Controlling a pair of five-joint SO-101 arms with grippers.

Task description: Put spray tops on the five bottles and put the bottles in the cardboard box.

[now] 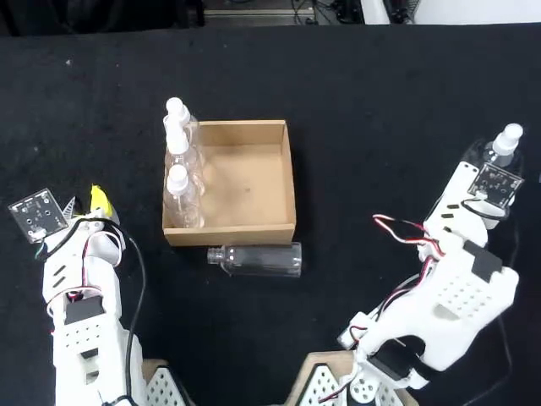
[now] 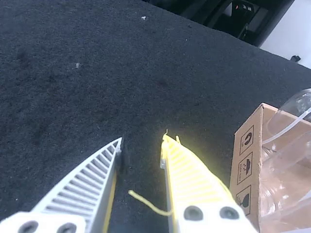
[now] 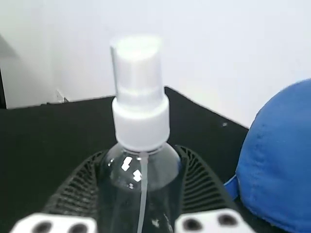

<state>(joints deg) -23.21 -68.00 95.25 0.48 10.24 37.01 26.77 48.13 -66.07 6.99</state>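
Observation:
The cardboard box (image 1: 254,182) stands mid-table. Three clear bottles with white spray tops (image 1: 182,169) stand upright along its left inner wall; they show behind the box wall (image 2: 248,165) as clear bottles (image 2: 291,141) in the left wrist view. A clear bottle without a top (image 1: 255,259) lies on its side just in front of the box. My right gripper (image 1: 490,161) (image 3: 141,170) is at the far right, shut on an upright bottle (image 3: 138,179) capped with a white spray top (image 1: 508,138) (image 3: 140,97). My left gripper (image 1: 95,203) (image 2: 142,141) hovers left of the box, open, nothing between its fingers.
Black cloth (image 1: 380,101) covers the table. A blue rounded object (image 3: 277,160) sits close beside the held bottle in the right wrist view. The table's far edge (image 1: 270,24) runs along the back, with cables and furniture behind it.

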